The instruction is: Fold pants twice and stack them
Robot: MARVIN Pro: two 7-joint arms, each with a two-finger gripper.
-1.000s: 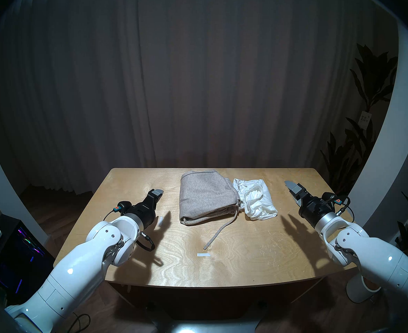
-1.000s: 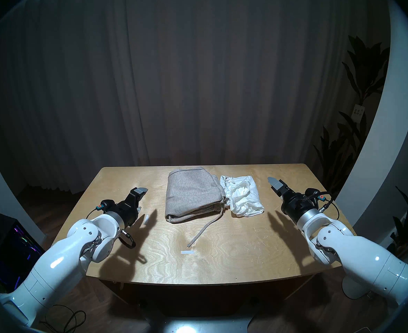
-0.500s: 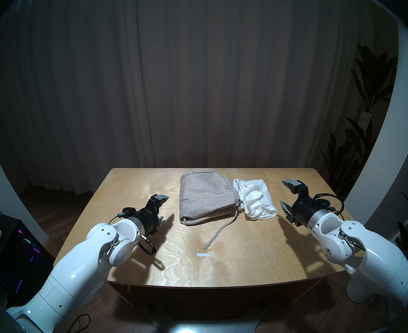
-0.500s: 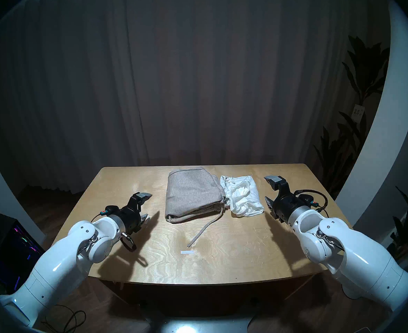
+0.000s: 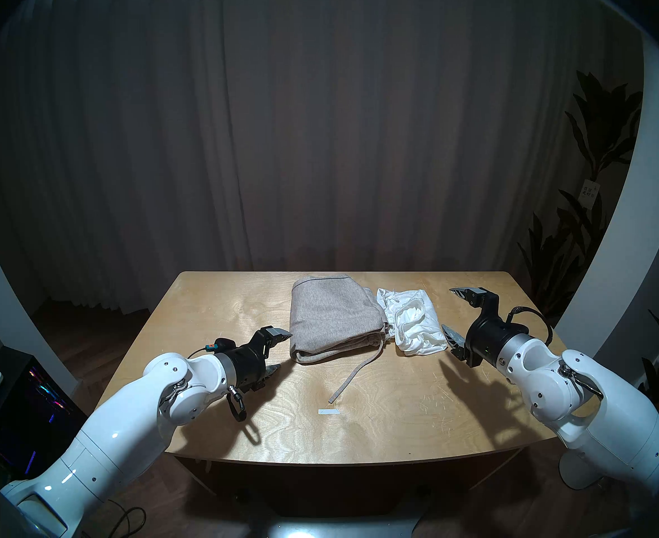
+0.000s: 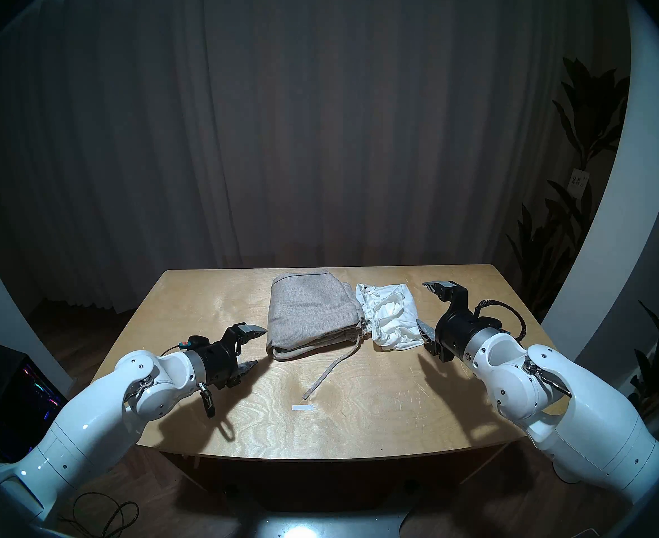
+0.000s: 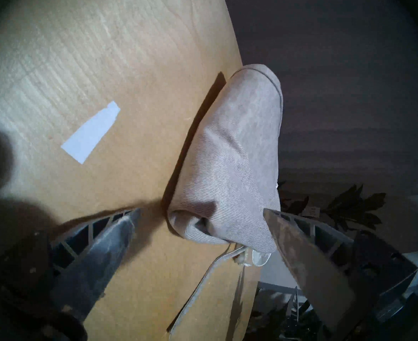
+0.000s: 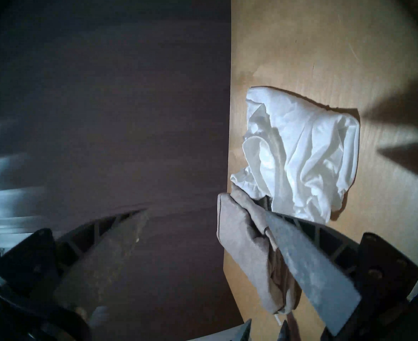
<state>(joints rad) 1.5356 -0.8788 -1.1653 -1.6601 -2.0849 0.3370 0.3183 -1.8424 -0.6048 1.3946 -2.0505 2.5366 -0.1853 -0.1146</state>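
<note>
Flanking two garments on the table (image 5: 219, 320), both tools hang empty w/ jaws apart: left tool (image 5: 278, 350) just beside the grey pants (image 5: 333, 316), right tool (image 5: 453, 314) beside the white shorts (image 5: 417, 323). Pants lie folded at centre-rear, drawstring (image 5: 353, 376) trailing forward; shorts touch their right edge, crumpled. Judgement: shorts need flattening first; pinch a hem corner, not bunched cloth, and keep clear of the drawstring. No readable brands; a plant tag (image 5: 588, 191) at right is too small to read.
</note>
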